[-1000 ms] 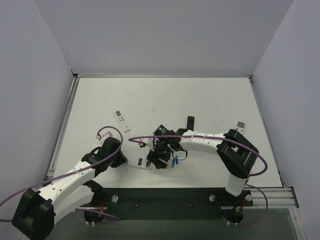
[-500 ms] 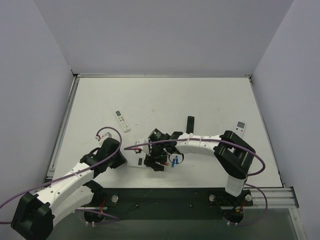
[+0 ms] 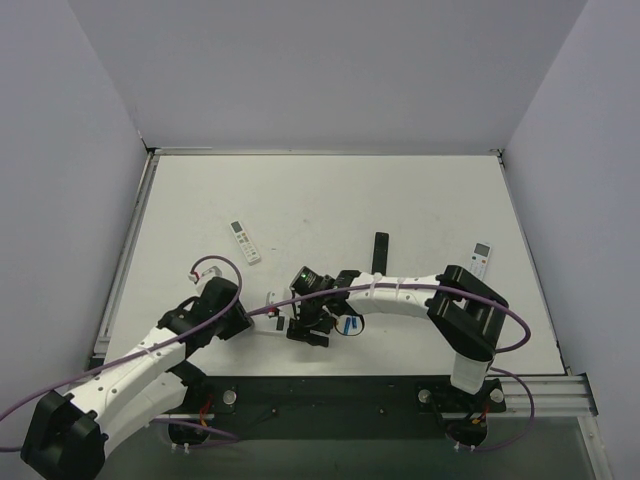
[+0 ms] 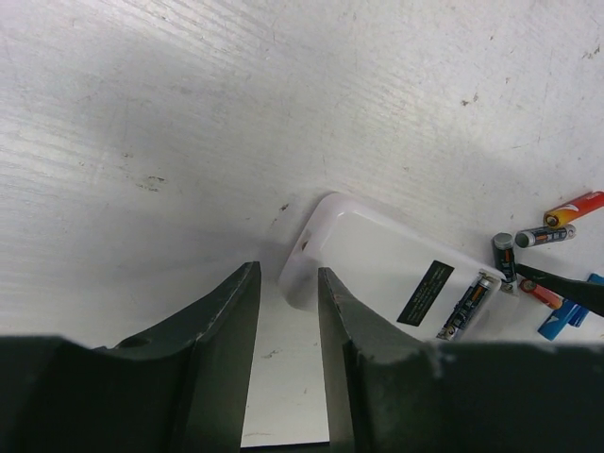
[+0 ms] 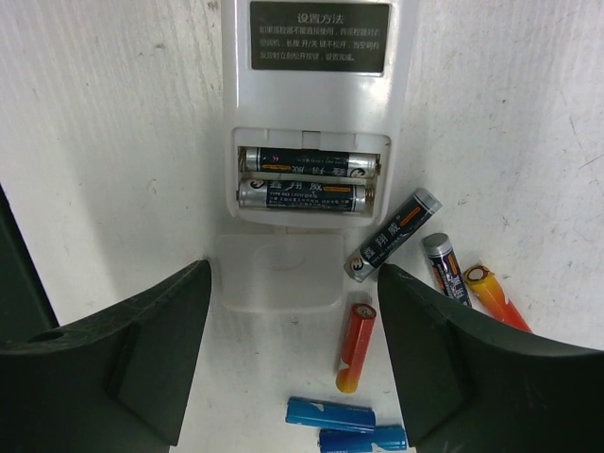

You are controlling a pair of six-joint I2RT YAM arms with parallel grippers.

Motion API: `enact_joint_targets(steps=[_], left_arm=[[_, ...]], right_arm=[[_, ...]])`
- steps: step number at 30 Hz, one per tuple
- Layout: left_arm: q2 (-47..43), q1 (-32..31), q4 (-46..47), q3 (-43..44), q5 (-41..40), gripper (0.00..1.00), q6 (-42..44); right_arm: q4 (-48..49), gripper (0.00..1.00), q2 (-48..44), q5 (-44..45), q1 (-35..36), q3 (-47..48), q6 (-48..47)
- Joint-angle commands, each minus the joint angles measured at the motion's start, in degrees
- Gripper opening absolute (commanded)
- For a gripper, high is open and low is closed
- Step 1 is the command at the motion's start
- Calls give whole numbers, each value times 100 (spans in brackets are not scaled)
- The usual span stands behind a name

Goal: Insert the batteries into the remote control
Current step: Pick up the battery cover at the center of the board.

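Two batteries fill the remote control — right gripper spread wide above. Left gripper, narrowly parted, seems empty.

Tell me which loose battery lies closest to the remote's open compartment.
The dark grey battery lying diagonally, right beside the compartment; the other loose ones sit farther off.

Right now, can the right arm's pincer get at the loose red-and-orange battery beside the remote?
Probably yes. The right pincer hangs open just above the red-and-orange battery, which lies loose on the table between its fingers, clear of the blue batteries and the detached cover. Nothing lies over it.
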Motion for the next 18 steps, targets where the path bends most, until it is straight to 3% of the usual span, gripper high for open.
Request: enact_joint_targets(steps=[1, 12, 18], left_arm=[[-182, -16, -151, 256, -184, 42, -27], [-262, 28, -169, 274, -166, 48, -1], [-323, 55, -134, 239, -123, 49, 25]], right_arm=[[-630, 66, 143, 285, 84, 9, -17], [-798, 66, 152, 471, 110, 44, -35], [-859, 46, 143, 436, 111, 114, -18]])
